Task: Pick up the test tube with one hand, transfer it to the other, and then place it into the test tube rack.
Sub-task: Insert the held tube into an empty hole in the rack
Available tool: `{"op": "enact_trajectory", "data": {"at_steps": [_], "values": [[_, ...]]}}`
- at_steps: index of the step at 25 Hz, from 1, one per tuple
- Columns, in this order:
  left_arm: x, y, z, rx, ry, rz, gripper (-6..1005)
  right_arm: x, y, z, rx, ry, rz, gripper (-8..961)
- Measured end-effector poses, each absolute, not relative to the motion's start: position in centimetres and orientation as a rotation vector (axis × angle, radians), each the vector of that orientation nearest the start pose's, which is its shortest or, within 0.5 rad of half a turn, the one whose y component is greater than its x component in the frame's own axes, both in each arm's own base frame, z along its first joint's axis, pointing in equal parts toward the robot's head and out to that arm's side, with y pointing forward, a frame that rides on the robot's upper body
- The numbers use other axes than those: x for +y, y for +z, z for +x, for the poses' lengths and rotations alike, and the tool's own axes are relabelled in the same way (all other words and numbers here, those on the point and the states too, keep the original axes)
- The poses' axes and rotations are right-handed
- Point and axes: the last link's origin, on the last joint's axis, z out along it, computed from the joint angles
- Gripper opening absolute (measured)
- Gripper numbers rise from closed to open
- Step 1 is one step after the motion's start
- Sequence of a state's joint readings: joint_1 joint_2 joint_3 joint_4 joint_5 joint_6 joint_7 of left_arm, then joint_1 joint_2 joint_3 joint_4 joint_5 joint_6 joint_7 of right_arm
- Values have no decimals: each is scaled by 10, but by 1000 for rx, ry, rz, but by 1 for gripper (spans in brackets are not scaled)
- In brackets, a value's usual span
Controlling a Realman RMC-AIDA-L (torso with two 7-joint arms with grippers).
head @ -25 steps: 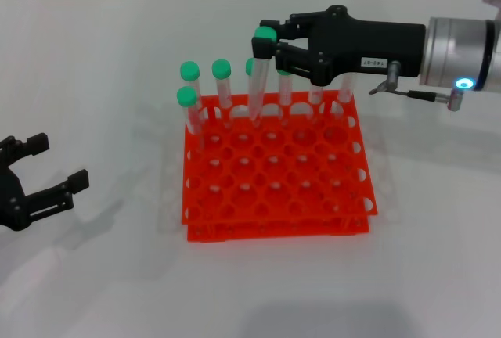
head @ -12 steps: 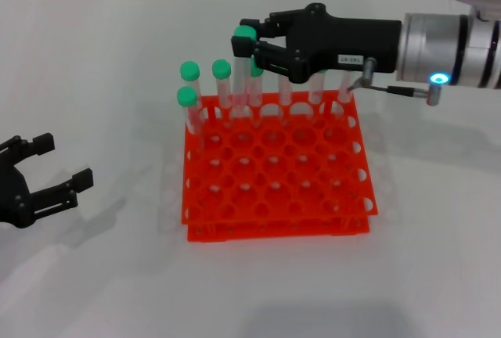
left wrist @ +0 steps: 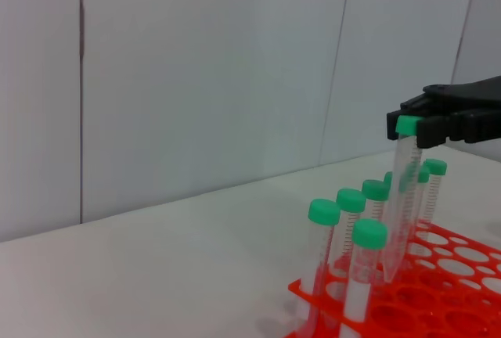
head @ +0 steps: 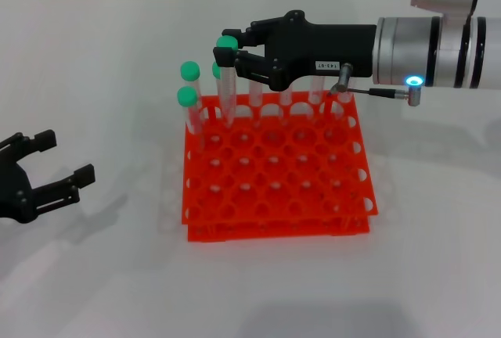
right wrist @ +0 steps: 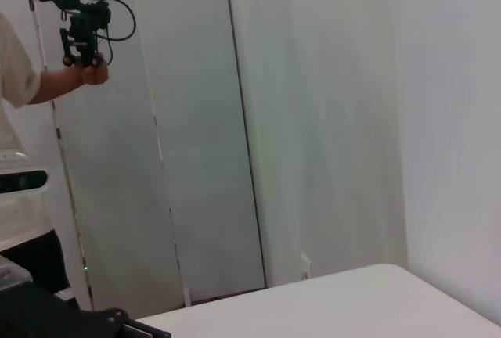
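My right gripper [head: 228,50], black with a white label on its wrist, is shut on the green cap of a clear test tube [head: 228,88]. It holds the tube slightly tilted over the back left part of the orange-red rack [head: 274,197]. The tube's lower end is at the rack's top tier; I cannot tell whether it is inside a hole. The left wrist view shows the same tube [left wrist: 399,205], the right gripper [left wrist: 419,125] and the rack [left wrist: 446,303]. My left gripper [head: 48,172] is open and empty, held above the table left of the rack.
Several other green-capped tubes stand in the rack's back row and back left corner [head: 188,99], close to the held tube. White table [head: 94,56] surrounds the rack. The right wrist view shows a wall and a person's arm [right wrist: 47,80] holding a device.
My right gripper has moved left along the rack's back row with the tube, from about the middle to the left part. The left gripper has stayed almost still.
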State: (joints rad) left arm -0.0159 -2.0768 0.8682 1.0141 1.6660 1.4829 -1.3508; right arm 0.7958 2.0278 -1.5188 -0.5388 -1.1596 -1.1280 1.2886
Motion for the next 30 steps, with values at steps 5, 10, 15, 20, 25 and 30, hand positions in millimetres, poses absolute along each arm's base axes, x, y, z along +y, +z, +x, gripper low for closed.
{"op": "enact_trajectory", "data": {"at_steps": [5,10,15,20,25,30], "values": [[241,60,-336,-671,-618,-2355,869,396,-63,122,279,858,-2766,368],[245,60,-334,-662,-624,-2359,868,396,-67,124,284,834,-2767,372],[246,59,-333,-672,-625,-2363,868,394,-69,125,285,820,-2772,377],[246,58,-334,-676,-618,-2368,868,394,-71,124,285,816,-2775,382],[246,58,-334,-675,-617,-2370,867,393,-72,124,279,810,-2783,387],[246,57,-334,-677,-615,-2375,867,392,-77,122,277,804,-2779,391]]}}
